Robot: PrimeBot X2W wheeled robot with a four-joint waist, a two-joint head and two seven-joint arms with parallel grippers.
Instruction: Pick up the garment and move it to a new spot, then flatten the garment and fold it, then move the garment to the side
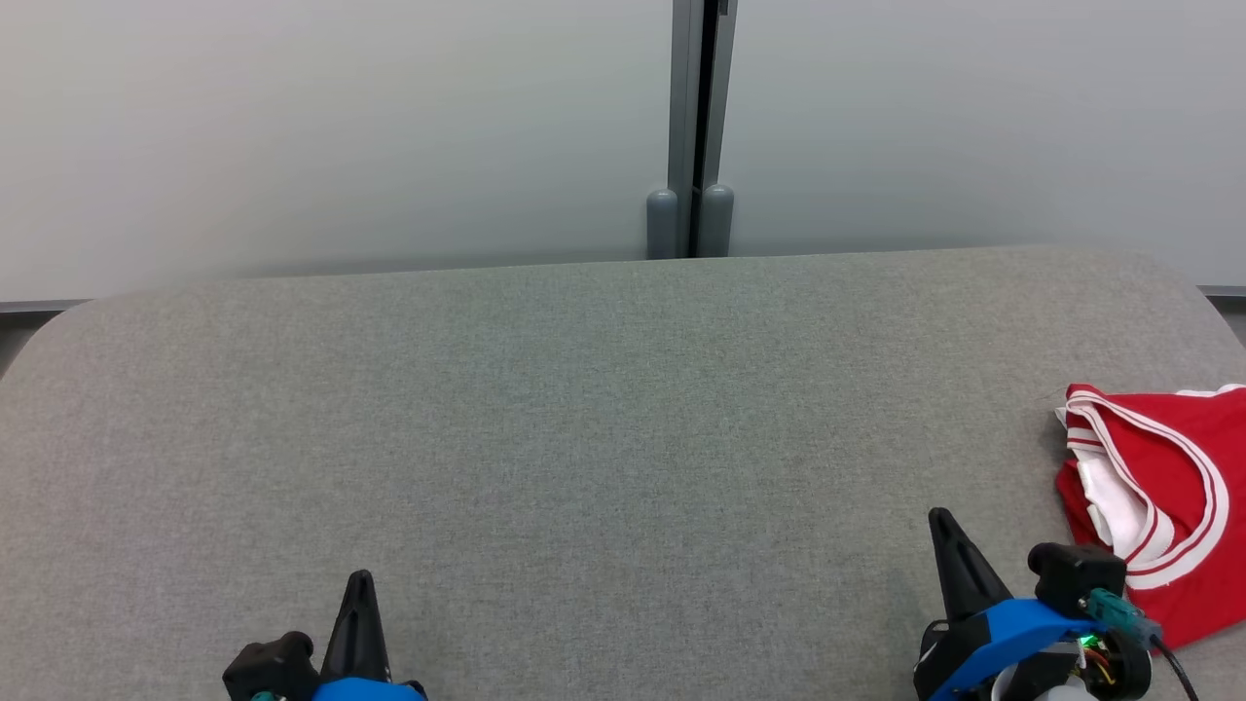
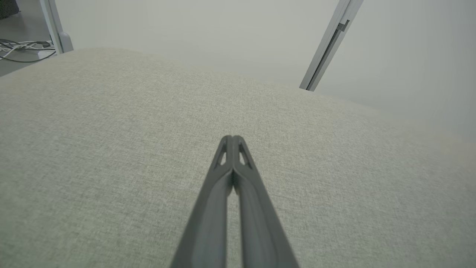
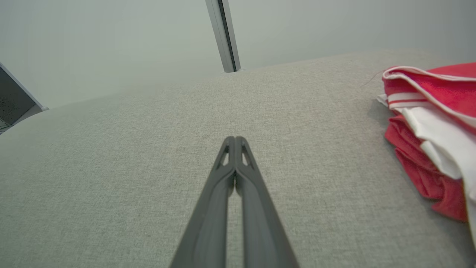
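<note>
Surface (image 1: 584, 409): grey woven fabric top with rounded far corners, broad and bare across its middle and left. Wall (image 1: 292, 127): pale panels standing behind the surface's far edge. Garment (image 1: 1163, 487): red cloth with white striped trim and a white inner layer, bunched in loose folds, lying on the surface at its right edge and running past the frame there; in the right wrist view the garment (image 3: 427, 123) sits on the surface to the right of the fingers, apart from them. Post (image 1: 693, 127): grey upright seam between the wall panels, ending in two rounded feet just behind the surface's far edge, right of its middle. Right gripper (image 1: 942, 521): blue-bodied, over the surface's near edge toward its right end; fingers (image 3: 245, 193) pressed together tip to tip, holding nothing, above bare surface. Left gripper (image 1: 358, 584): blue-bodied, over the surface's near edge left of its middle; fingers (image 2: 217, 193) likewise drawn tight together, holding nothing, above bare surface. Cables (image 2: 22, 48): pale and dark leads on the floor beyond one corner of the surface, seen in the left wrist view.
</note>
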